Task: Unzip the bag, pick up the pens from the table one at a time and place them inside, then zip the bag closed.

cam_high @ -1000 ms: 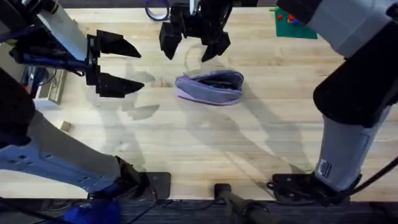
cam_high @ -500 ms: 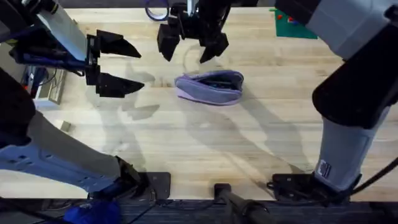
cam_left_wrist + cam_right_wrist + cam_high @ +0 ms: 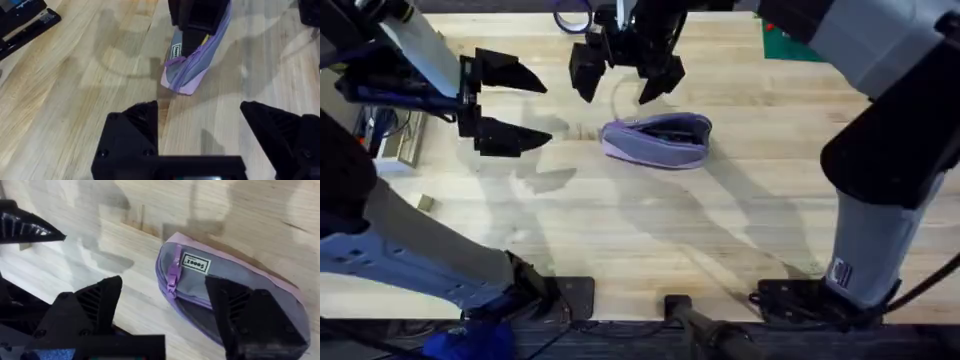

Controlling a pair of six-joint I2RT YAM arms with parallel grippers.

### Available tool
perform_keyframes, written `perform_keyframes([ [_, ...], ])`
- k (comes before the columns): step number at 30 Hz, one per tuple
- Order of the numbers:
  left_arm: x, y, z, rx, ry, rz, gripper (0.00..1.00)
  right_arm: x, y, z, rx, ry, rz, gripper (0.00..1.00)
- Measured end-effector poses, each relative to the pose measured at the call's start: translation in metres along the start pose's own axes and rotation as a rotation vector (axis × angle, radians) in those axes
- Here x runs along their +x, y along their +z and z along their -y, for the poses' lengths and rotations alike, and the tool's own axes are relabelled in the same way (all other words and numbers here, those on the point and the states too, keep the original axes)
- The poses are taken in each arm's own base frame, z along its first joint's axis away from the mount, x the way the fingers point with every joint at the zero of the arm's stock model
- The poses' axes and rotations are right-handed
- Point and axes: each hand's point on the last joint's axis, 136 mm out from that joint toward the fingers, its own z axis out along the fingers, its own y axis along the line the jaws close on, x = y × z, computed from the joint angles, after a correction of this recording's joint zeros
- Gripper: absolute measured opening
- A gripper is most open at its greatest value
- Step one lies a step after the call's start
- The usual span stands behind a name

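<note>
Just below right hand: bag

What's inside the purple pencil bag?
The bag lies unzipped on the table. Through its opening you can see dark shapes, with a bit of yellow in the left wrist view. Whether they're pens is hidden by the fabric.

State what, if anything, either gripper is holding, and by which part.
Nothing is held. The left gripper is open beside the bag, and the right gripper is open just beyond it, neither touching it.
</note>
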Motion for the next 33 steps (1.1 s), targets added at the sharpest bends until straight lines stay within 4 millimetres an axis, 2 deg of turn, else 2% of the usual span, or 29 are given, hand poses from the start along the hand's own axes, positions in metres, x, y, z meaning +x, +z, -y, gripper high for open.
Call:
perform_keyframes([
  [4, 0.0, 0.0, 0.0, 0.0, 0.0, 0.0, 0.996, 0.004, 0.007, -0.002, 0.006, -0.005, -0.017, 0.992],
  [12, 0.0, 0.0, 0.0, 0.0, 0.0, 0.0, 0.995, 0.016, 0.043, 0.003, 0.043, -0.003, -0.1, 0.992],
  [20, 0.0, 0.0, 0.0, 0.0, 0.0, 0.0, 0.995, 0.023, 0.047, 0.007, 0.059, 0.004, -0.131, 0.937],
  [25, 0.0, 0.0, 0.0, 0.0, 0.0, 0.0, 0.995, 0.025, 0.05, 0.009, 0.068, 0.008, -0.143, 0.832],
  [33, 0.0, 0.0, 0.0, 0.0, 0.0, 0.0, 0.994, 0.025, 0.051, 0.011, 0.076, 0.007, -0.146, 0.516],
])
